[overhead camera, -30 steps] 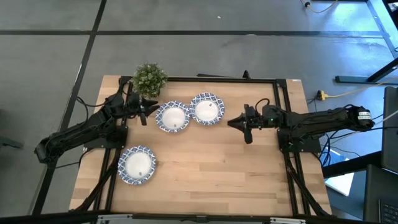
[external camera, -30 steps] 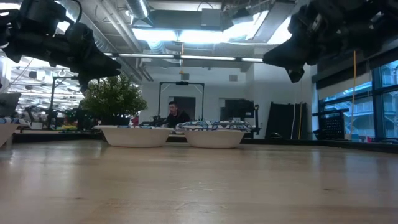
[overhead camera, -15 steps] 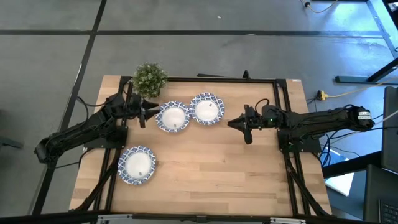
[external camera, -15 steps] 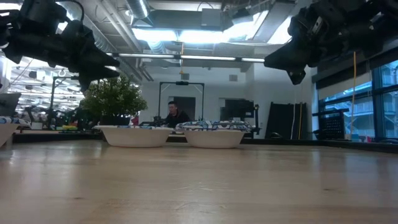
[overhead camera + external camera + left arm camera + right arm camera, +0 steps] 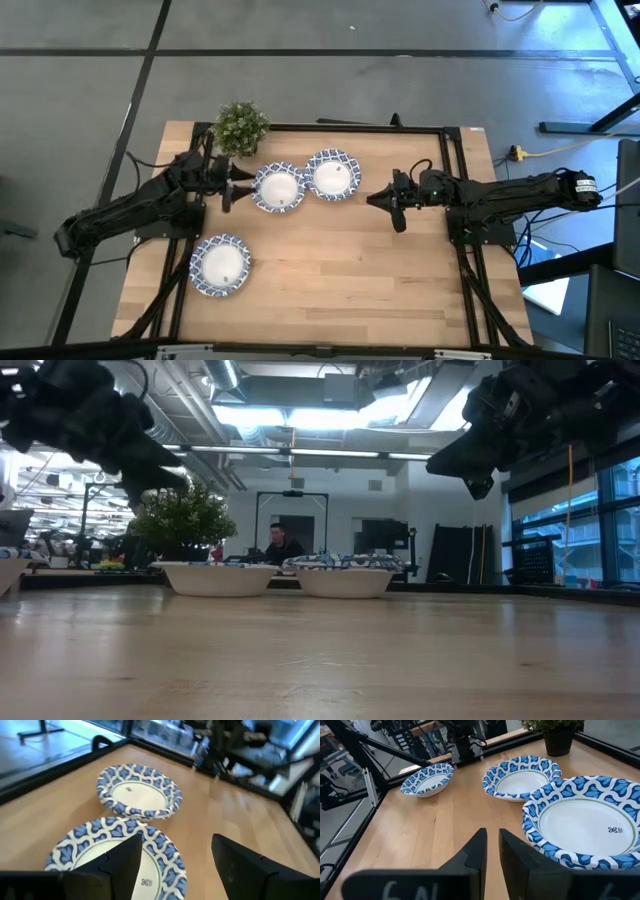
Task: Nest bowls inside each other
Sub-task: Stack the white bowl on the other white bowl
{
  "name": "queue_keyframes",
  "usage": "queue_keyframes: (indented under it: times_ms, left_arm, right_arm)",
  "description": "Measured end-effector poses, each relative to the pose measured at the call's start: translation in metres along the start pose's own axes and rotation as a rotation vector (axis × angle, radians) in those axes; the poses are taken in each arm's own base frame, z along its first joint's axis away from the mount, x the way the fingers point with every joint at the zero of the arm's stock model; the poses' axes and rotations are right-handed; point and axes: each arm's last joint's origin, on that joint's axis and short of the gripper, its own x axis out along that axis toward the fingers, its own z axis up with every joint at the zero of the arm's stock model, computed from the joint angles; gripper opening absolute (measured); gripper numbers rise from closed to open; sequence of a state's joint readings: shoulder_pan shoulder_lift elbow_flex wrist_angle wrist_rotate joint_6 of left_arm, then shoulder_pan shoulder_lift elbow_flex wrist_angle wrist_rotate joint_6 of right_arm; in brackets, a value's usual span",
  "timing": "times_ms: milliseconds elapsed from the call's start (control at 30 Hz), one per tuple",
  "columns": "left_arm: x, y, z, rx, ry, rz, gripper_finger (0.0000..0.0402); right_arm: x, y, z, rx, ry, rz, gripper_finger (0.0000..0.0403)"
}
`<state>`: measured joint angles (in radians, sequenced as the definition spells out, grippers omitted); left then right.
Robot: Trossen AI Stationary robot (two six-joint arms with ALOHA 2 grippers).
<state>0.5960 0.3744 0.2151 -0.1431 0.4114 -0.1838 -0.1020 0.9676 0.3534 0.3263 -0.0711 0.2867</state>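
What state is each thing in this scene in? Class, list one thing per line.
Left gripper: open, beside the middle bowl's rim, holding nothing.
Right gripper: shut, empty, raised off the table.
Middle blue-and-white patterned round bowl: upright, resting on the table.
Far blue-and-white bowl: upright, touching the middle one.
Near blue-and-white bowl: upright, alone.
Green potted plant: upright.

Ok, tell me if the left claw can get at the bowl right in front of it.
Probably yes. The left claw hangs open beside the rim of the nearest bowl, with nothing between them; the neighbouring bowl lies on the far side.
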Motion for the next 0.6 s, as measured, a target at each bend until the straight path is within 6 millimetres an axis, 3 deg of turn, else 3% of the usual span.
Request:
queue_keyframes:
  times_ms: [233,433,600]
  left_arm:
    - [-0.004,-0.012,0.017,0.036,0.121,0.000,0.0234]
    - [0.008,-0.015,0.011,0.021,0.263,-0.028,0.0234]
    - [0.023,-0.019,0.002,0.111,0.374,-0.045,0.0236]
  right_arm:
    - [0.000,0.000,0.000,0.001,0.003,-0.001,0.0051]
    - [0.000,0.000,-0.001,-0.001,0.007,-0.002,0.0051]
    - [0.000,0.000,-0.001,0.000,0.007,-0.002,0.0051]
